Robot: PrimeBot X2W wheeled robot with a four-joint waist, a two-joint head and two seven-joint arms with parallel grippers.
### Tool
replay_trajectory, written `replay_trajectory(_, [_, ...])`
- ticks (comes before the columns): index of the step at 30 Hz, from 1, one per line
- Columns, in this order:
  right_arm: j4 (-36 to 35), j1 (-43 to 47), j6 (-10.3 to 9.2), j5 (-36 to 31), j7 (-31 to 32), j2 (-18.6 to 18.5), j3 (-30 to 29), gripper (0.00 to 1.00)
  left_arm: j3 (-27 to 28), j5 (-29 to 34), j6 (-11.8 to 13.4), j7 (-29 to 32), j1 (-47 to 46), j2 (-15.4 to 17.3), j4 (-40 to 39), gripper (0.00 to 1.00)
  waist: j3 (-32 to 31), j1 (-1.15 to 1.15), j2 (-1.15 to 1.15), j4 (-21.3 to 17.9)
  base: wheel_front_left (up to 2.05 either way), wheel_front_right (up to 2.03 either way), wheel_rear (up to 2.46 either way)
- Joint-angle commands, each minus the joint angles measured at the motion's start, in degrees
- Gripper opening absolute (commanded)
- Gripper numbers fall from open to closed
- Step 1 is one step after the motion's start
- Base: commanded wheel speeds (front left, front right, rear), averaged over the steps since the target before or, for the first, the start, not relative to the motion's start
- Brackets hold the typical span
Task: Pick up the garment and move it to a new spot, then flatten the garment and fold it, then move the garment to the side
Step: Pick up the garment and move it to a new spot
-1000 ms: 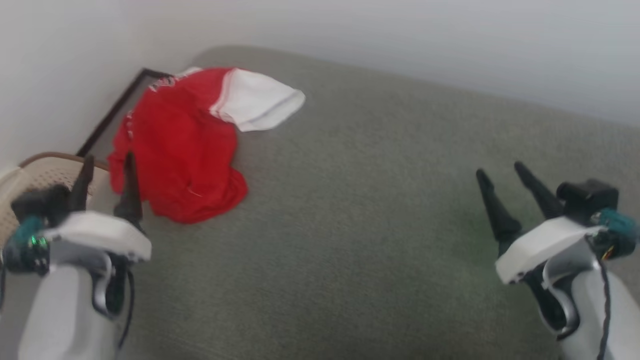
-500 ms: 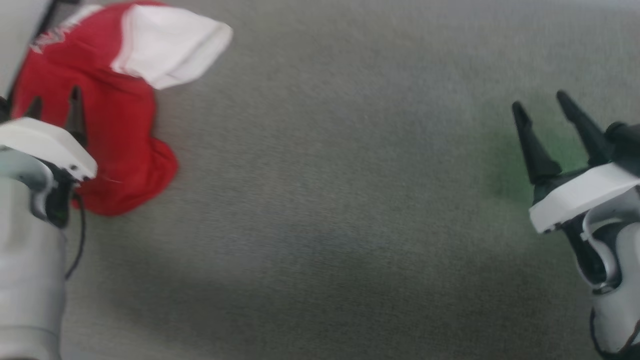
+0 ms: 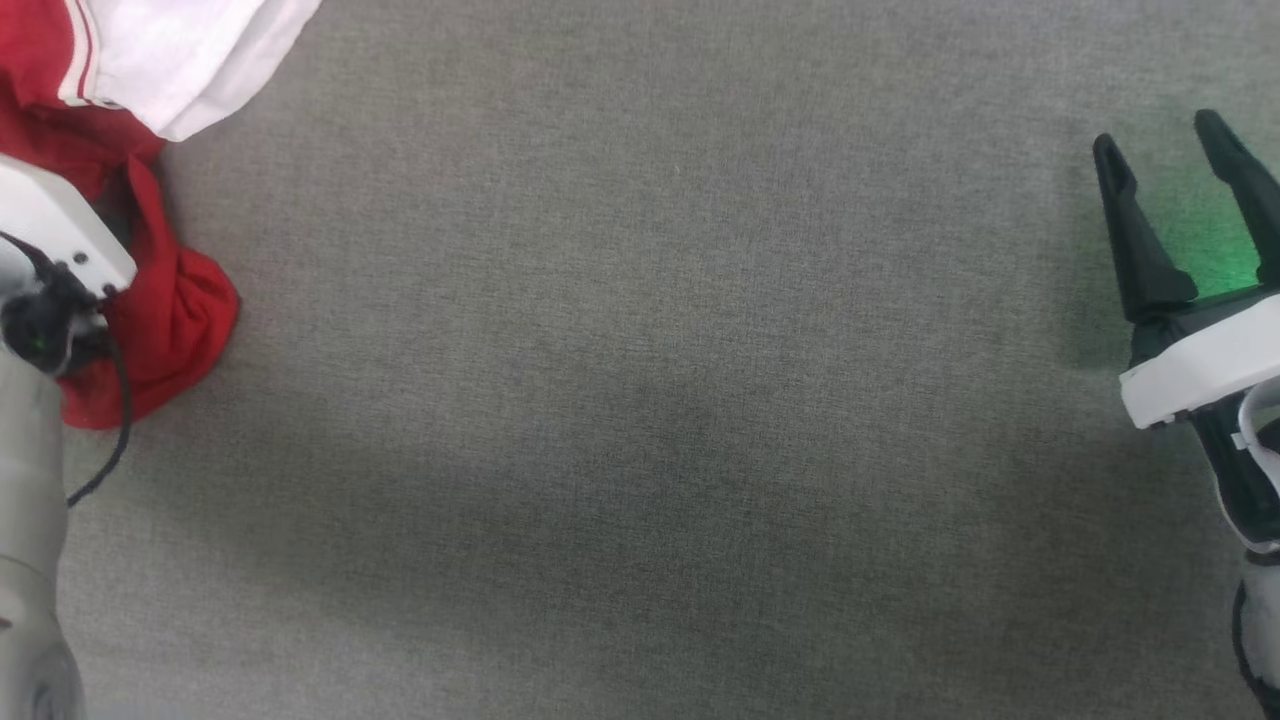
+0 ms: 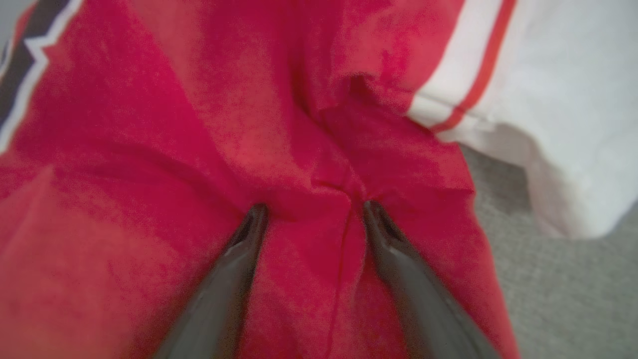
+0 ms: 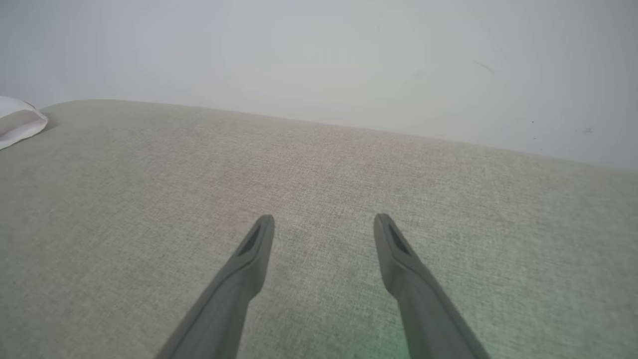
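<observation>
Red jersey cloth, crumpled: the garment (image 3: 180,320) lies in a heap on the left side of the grey upholstered surface (image 3: 650,350). Its white sleeve (image 3: 190,50) with red striped trim is thrown out toward the surface's middle.

- Left gripper (image 4: 314,209) – over the surface's left side, fingers spread and not yet closed. Both tips press into the red cloth with a raised wrinkle and a seam line between them. Nothing is grasped.
- Right gripper (image 3: 1155,130) – above the surface's right side, well apart from the garment. Its fingers are parted and empty, and a green glow falls on the weave beneath.
- Lettering (image 4: 20,60) – a black, white-edged fragment at the heap's far-left margin, unreadable.

Hazards, as judged:
- The wrinkle between the tips looks shallow, so a closing pinch may catch only the top layer and slip free on lifting.
- The heap is bunched, so a single-point lift would likely carry it as a wad, leaving more to flatten.
- The loose sleeve may drag across the surface and fold under.
- Tips driven too deep could snag the upholstery along with the cloth.
</observation>
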Motion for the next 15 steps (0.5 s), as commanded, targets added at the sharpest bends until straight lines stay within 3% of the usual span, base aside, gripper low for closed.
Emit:
replay_trajectory(1, [-0.68, -0.38, -0.02, -0.14, 0.31, -0.06, -0.31, 1.00, -0.35, -1.03, 0.45, 4.11, 3.56, -3.96, 3.64, 1.00, 0.79, 0.00, 0.00, -0.01, 0.00, 0.00, 0.00])
replay_trajectory(5, [-1.29, -0.38, -0.02, -0.24, 0.88, -0.14, -0.66, 1.00, -0.61, -1.59, 0.38, 7.53, 3.93, -4.87, 4.76, 1.00, 1.07, 0.00, 0.00, 0.25, 0.00, 0.00, 0.00])
replay_trajectory(7, [-1.23, -0.34, -0.02, -0.33, 0.99, -0.16, -0.87, 1.00, -1.24, -0.96, 0.28, 5.99, 3.77, -4.26, 4.72, 1.00, 0.74, 0.00, 0.00, 0.51, 0.00, 0.00, 0.00])
replay_trajectory(8, [-1.12, -0.23, -0.02, -0.40, 0.89, -0.16, -0.98, 1.00, -1.63, -0.50, 0.19, 5.15, 3.38, -3.74, 4.29, 0.36, 0.43, 0.00, 0.00, 0.69, 0.00, 0.00, 0.00])
replay_trajectory(9, [-0.94, -0.10, -0.02, -0.45, 0.71, -0.15, -1.10, 1.00, -2.03, -0.16, 0.13, 4.32, 2.94, -3.13, 3.77, 0.00, 0.03, 0.00, 0.00, 0.86, 0.00, 0.00, 0.00])
replay_trajectory(15, [0.86, 1.28, -0.02, -0.22, -0.56, 1.14, -1.08, 1.00, -3.62, 0.87, -0.32, -2.71, -0.32, 0.94, -0.41, 0.00, -4.03, 0.00, 0.00, 1.86, 0.00, 0.00, 0.00])
